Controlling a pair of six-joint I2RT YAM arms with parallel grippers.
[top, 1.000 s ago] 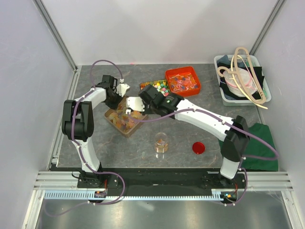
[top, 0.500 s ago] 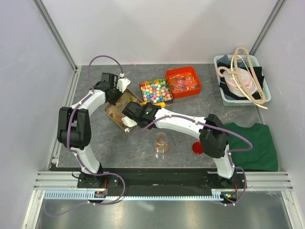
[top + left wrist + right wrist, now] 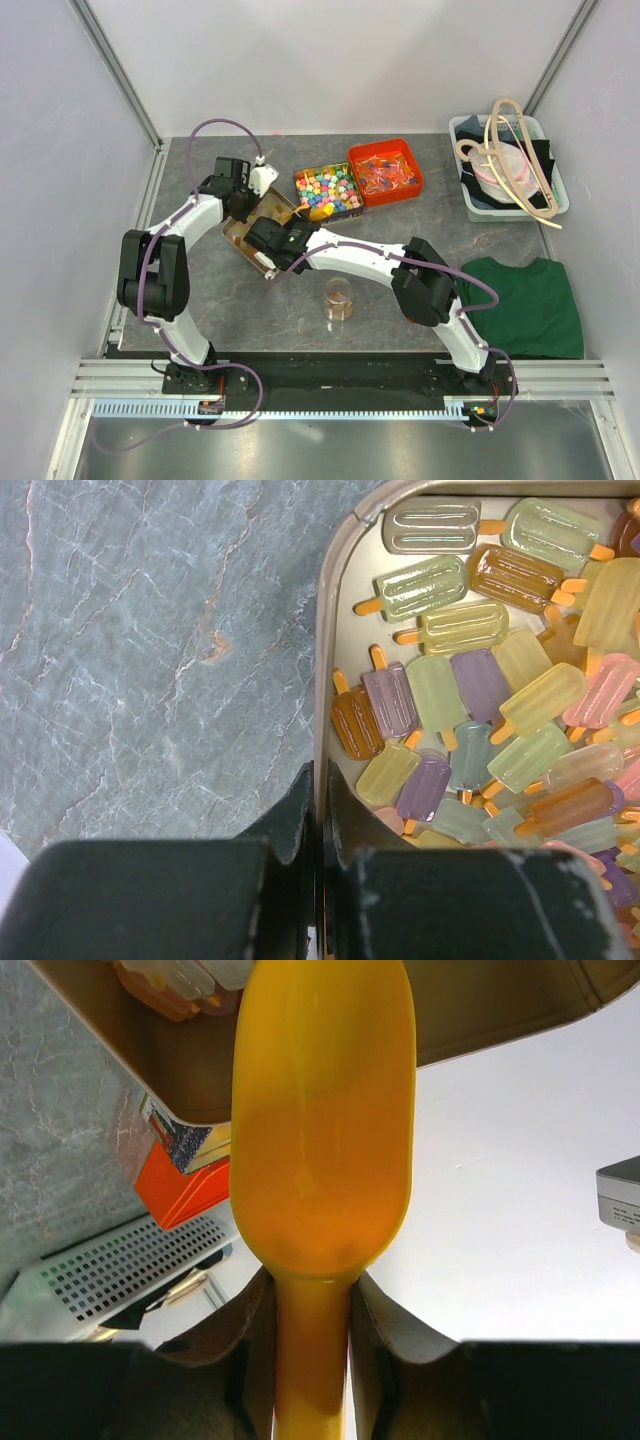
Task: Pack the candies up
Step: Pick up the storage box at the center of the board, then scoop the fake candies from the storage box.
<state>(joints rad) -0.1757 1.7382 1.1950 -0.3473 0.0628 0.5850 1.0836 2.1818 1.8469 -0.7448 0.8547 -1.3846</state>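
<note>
Seen from above, both arms meet at a shallow tan tray (image 3: 238,238) on the grey bench (image 3: 200,300). The left hand (image 3: 250,197) sits at the tray's far rim, the right hand (image 3: 268,240) lies over its near half, and a small glass jar (image 3: 339,298) stands apart from the tray, nearer the arm bases. In the left wrist view, the left hand is pinched shut on the tray's thin rim, steadying it. The candies (image 3: 480,710), pastel ice-lolly shapes in green, yellow, orange, pink and purple, lie heaped inside the tray just right of that grip. In the right wrist view, the right hand is clamped on the handle of a yellow scoop (image 3: 320,1160). No candy shows on the visible side of its bowl, which points at the tray's edge, with a few candies above and left of its tip. This looks like the scooping step; next the scoop likely must dip into the heap, lift level and travel to the jar
</note>
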